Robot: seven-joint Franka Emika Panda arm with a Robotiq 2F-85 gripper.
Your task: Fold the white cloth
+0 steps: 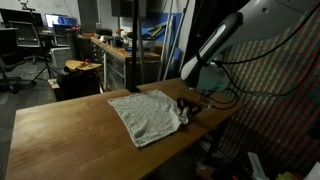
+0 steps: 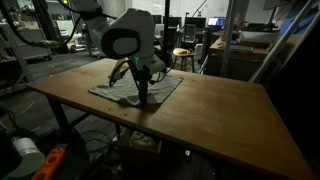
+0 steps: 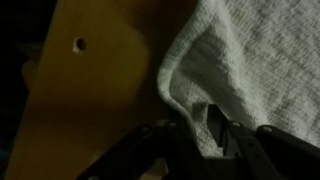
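Note:
A white cloth (image 1: 146, 113) lies spread flat on the wooden table (image 1: 70, 130) in both exterior views; it also shows in an exterior view (image 2: 125, 88). My gripper (image 1: 186, 107) is low at the cloth's corner near the table edge. In the wrist view the cloth (image 3: 250, 60) fills the right side, and its corner is bunched up between my fingers (image 3: 195, 130). The gripper is closing on that corner. In an exterior view the gripper (image 2: 142, 95) stands upright on the cloth's near edge.
The table's edge lies close beside the gripper (image 1: 215, 115). A small hole (image 3: 79, 44) marks the bare wood in the wrist view. Chairs, desks and a stool (image 2: 182, 57) stand in the background, away from the table.

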